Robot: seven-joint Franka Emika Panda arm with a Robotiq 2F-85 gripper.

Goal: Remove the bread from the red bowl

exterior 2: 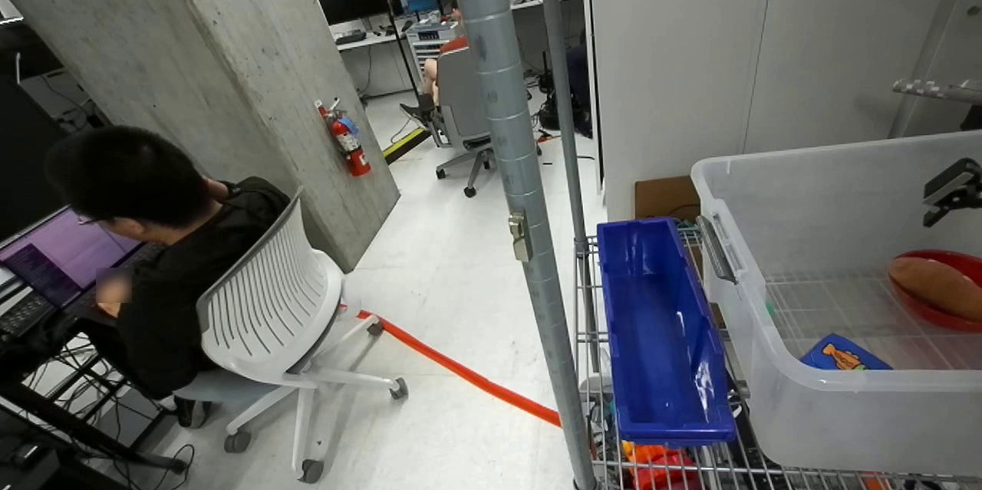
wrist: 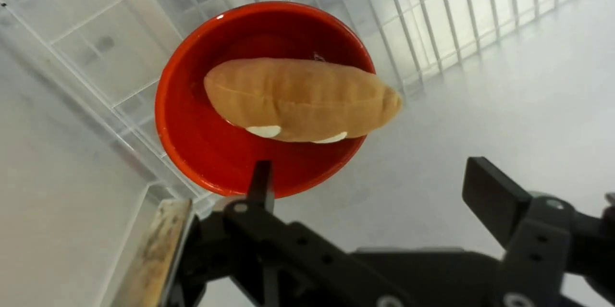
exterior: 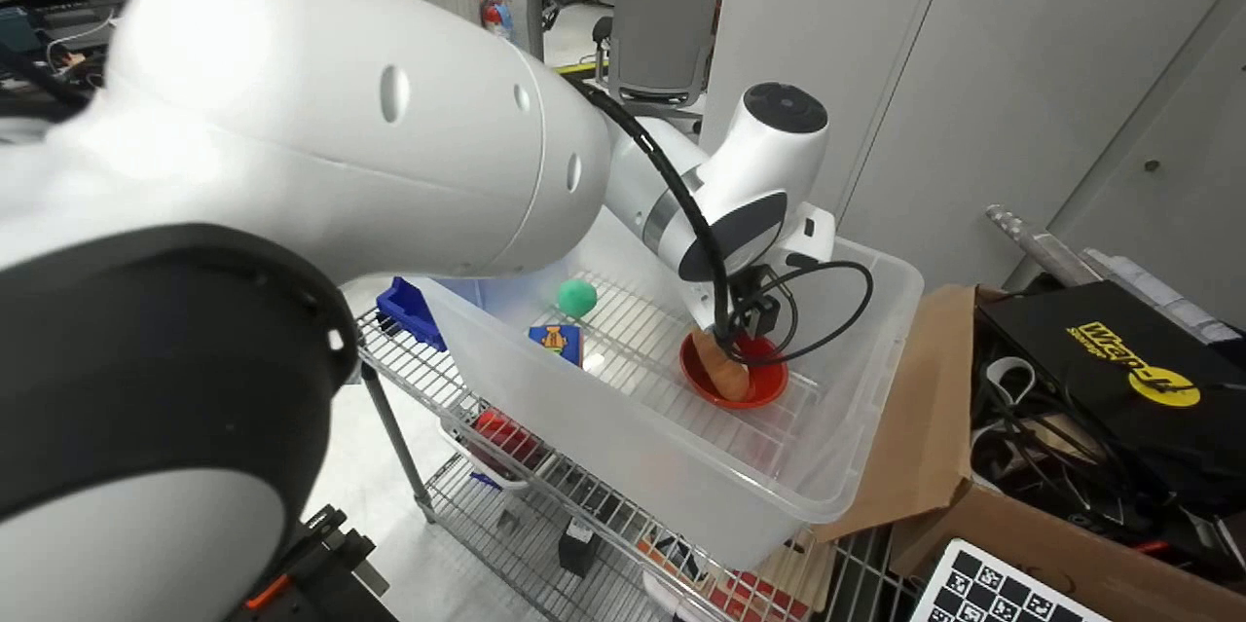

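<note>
Long, tan-brown, tapered bread (wrist: 302,100): lies in the upper middle of the wrist view, inside the round, shallow, bright red bowl (wrist: 216,148); its right tip pokes past the rim, probably because it is too long to sit flat.
Black two-fingered gripper (wrist: 374,179): mine, along the bottom of that frame, spread wide and empty; I judge this leaves room to straddle the bread.
Frosted, translucent plastic bin (exterior 2: 859,413): right edge of an exterior view, around the bowl, perhaps to corral things.
Bread's middle: where I would pinch, since the ends taper.
Bread skin: matte, faintly creased, with two pale patches; likely soft.
Bowl wall: glossy, curved, plastic-looking.
</note>
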